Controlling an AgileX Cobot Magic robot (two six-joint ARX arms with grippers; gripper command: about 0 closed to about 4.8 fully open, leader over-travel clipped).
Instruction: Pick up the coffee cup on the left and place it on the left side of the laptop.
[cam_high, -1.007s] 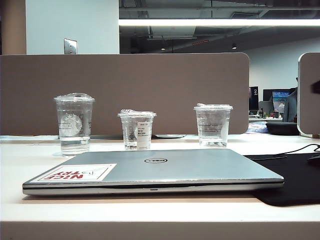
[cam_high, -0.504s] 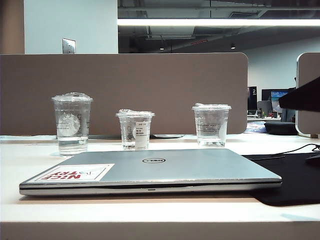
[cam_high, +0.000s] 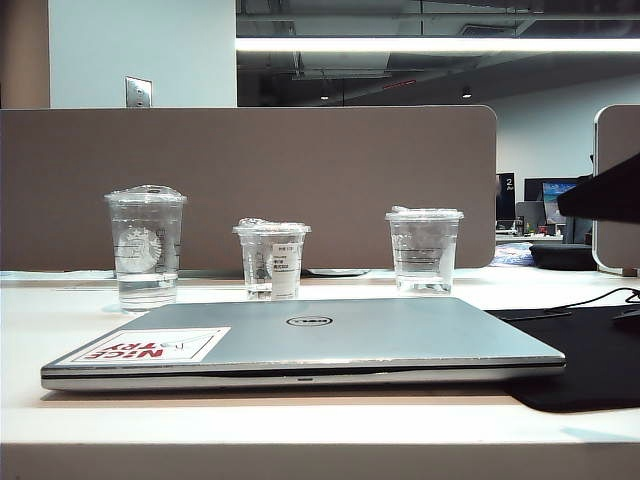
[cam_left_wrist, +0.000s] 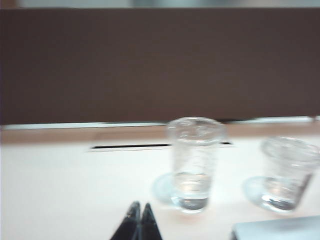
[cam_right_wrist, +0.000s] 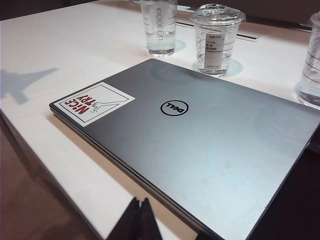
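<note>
The coffee cup (cam_high: 145, 247) is the tallest clear cup, with a domed lid and a little water, and stands at the back left of the white table. The left wrist view shows this coffee cup (cam_left_wrist: 194, 163) ahead of my left gripper (cam_left_wrist: 140, 205), which is shut, empty and well short of it. The silver laptop (cam_high: 300, 338) lies closed in front of the cups, with its red-lettered sticker (cam_high: 150, 345) at the left. My right gripper (cam_right_wrist: 139, 201) is shut and empty over the table's front edge, near the laptop (cam_right_wrist: 200, 135). The coffee cup (cam_right_wrist: 159, 26) stands far beyond it.
A short labelled cup (cam_high: 272, 260) and a flat-lidded cup (cam_high: 425, 250) stand behind the laptop. A brown partition (cam_high: 250, 180) closes the back of the table. A black mat (cam_high: 590, 365) with a cable lies right of the laptop. A dark part of the right arm (cam_high: 602, 195) hangs at the right edge.
A dark part of the right arm has come into the exterior view at the right edge. The cups and the laptop stay where they were.
</note>
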